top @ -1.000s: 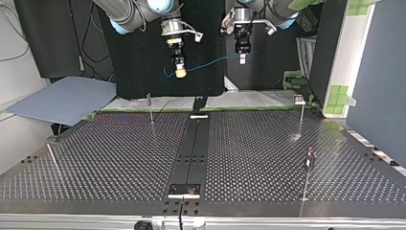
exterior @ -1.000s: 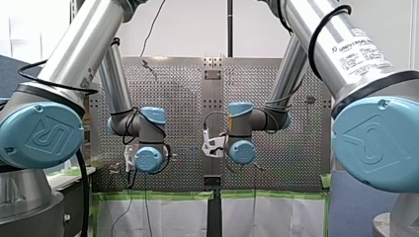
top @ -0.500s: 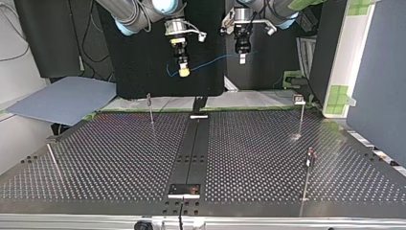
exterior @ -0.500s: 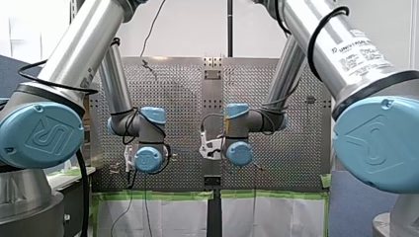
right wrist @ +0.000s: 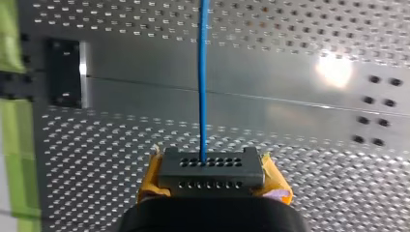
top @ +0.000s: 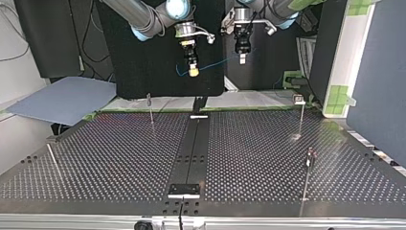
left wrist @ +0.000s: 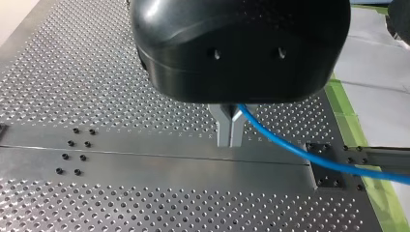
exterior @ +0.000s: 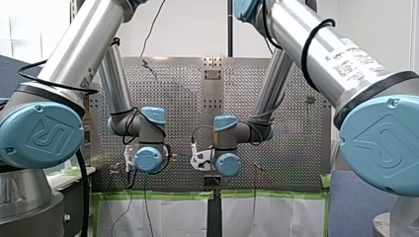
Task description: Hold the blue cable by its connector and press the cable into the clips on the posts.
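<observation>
In the top view you have a black backdrop (top: pixel 124 72) at twelve o'clock, a grey-blue sheet (top: pixel 62 98) at ten, a grey partition (top: pixel 378 72) at three.

Perforated metal counter (top: pixel 119 158), dark centre strip (top: pixel 191 143) running across its middle, green tape (exterior: pixel 158 195) along one long edge, grey-blue board (top: pixel 62 98) lying beyond a corner.

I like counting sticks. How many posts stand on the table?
4, placed by the top view: back-left post, back-right post, front-right post, front-left post. I see no others, and none looks hidden.
</observation>
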Controlling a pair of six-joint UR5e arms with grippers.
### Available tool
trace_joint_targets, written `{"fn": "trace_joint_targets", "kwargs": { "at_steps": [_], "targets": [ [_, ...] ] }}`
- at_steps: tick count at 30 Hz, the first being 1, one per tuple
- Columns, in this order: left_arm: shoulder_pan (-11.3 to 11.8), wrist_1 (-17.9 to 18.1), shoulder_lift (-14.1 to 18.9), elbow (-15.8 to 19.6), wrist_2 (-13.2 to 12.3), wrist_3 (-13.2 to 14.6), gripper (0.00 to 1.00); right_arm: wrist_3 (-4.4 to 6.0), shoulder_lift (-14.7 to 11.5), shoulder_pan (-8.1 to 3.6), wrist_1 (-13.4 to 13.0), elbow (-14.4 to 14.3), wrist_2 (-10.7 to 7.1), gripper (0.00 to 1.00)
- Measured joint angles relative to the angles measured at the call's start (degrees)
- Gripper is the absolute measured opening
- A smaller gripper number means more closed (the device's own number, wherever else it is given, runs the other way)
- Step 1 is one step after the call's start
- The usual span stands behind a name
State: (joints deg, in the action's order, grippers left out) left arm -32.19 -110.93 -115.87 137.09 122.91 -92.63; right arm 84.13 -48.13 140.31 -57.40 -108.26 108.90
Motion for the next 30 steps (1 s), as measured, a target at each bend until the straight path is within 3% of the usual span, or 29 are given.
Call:
{"fn": "trace_joint_targets", "kwargs": {
  "at_steps": [6, 10, 16, 26, 30],
  "targets": [
    [-0.03, -0.04, 0.04, 0.04, 0.03, 0.04, 0.0, -0.02, 2.8, -0.03, 0.05, 0.13, -0.03, 0.0],
    [-0.99, -0.99, 0.99, -0.1, 0.99, 0.59, 0.0, 0.37, 2.58, -0.93, 0.71, 1.11, 0.01, 0.0],
    [-3.07, -3.54, 3.56, -1.58, 3.56, -0.67, 0.0, 2.89, -0.01, -1.67, 2.81, 2.09, -0.57, 0.0],
    [-2.78, -8.33, 8.33, -3.19, 8.32, -0.77, 0.0, 7.86, -4.99, -2.8, 6.65, 5.81, -5.27, 0.0],
    [-2.3, -10.07, 10.06, -4.83, 10.06, -0.82, 0.0, 8.81, -6.99, -3.13, 8.62, 7.79, -7.26, 0.0]
  ]
}}
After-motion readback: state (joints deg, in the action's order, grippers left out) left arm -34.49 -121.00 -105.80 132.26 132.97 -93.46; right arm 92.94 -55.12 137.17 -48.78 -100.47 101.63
